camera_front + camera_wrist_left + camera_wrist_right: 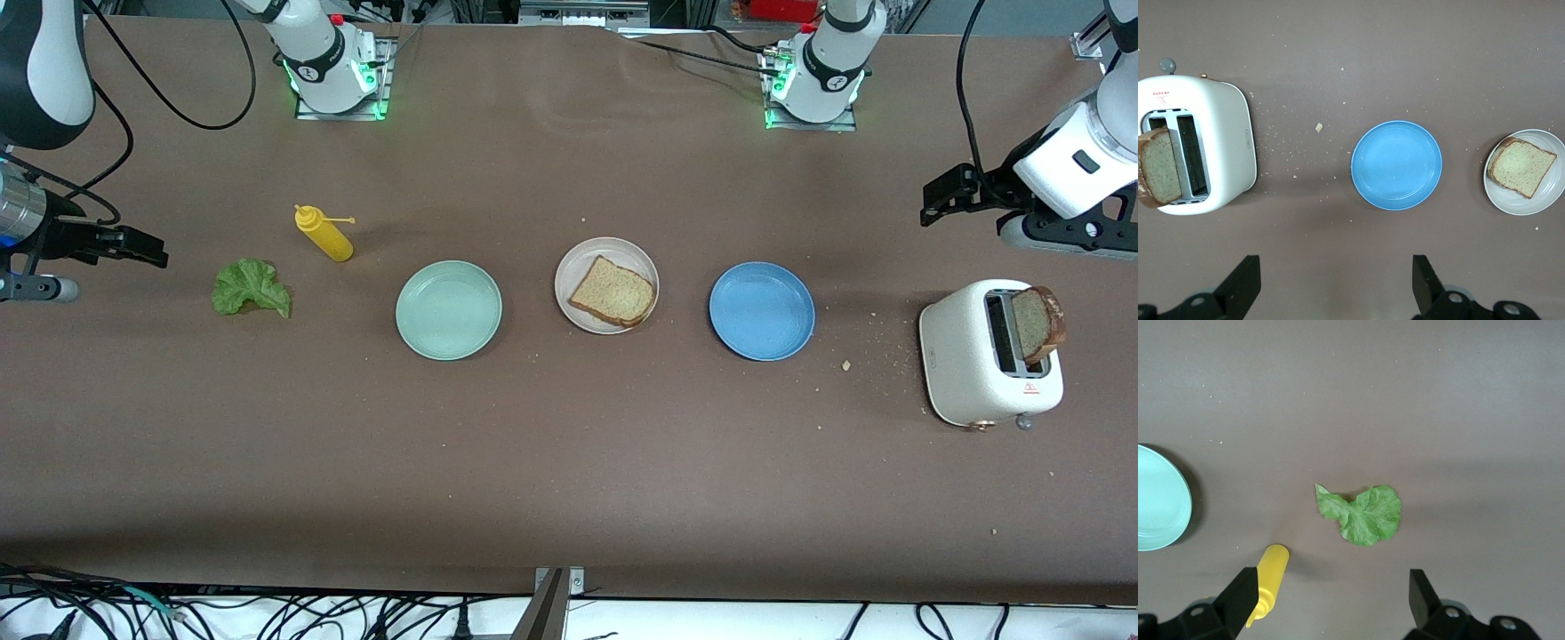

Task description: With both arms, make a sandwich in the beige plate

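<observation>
One bread slice [613, 292] is already laid on the beige plate [569, 267], centre of frame; brown crumb, darker crust, slightly off-centre toward the rim. Second slice [1038, 324] is seen standing half out of the white toaster [969, 356], lower right. Lettuce leaf [251, 287] is flat on the table, mid-left, beside the yellow squeeze bottle [324, 234]. Left gripper [1337, 283] is held spread, empty, over the table near the toaster; right gripper [1328, 600] spread, empty, over the lettuce area. Risks: thin lettuce may be missed or torn by a pinch against the table; bottle could be knocked; toaster slice may be crumbled or snagged.
</observation>
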